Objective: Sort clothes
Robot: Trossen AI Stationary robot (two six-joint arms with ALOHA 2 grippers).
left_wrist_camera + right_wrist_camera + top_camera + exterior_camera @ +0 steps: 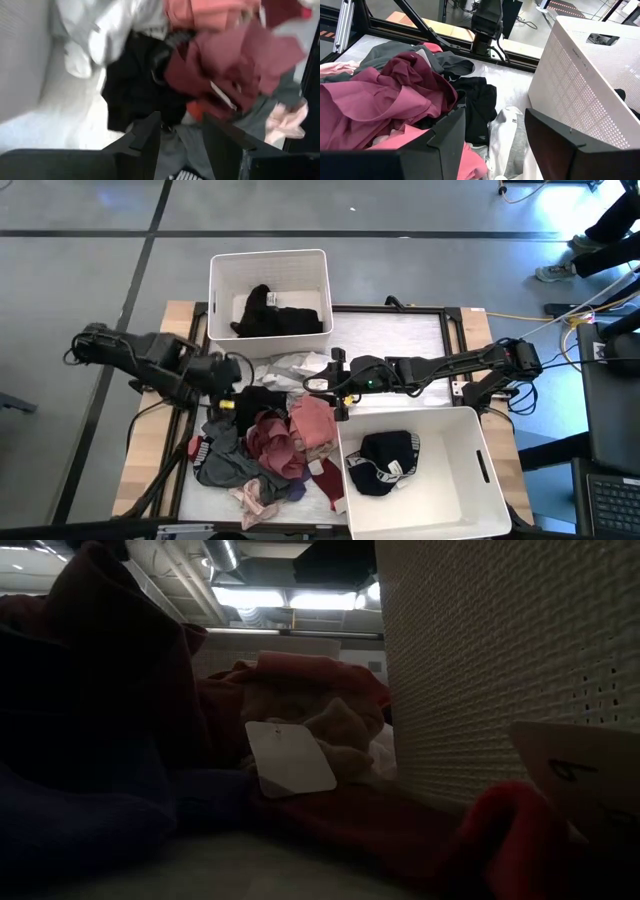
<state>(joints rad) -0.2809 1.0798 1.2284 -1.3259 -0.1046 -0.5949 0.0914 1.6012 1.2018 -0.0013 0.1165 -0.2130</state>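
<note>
In the low view, dark clothes (90, 740) and a white bin (500, 670) hide both arms. The left wrist view is blurred. A printed tag (580, 775) is cut off at the right edge.

Looked like a robotics lab or some industrial test space, definitely not a home. The table (420, 330) was a framed work rig sitting on a bare grey concrete floor (80, 270) with dark lines taped or painted across it. Yellow cables (540, 315) ran loose over the floor on the right. From the low view you could see exposed ducting (215, 560) and strip lights (290, 600) on an unfinished ceiling.
</note>
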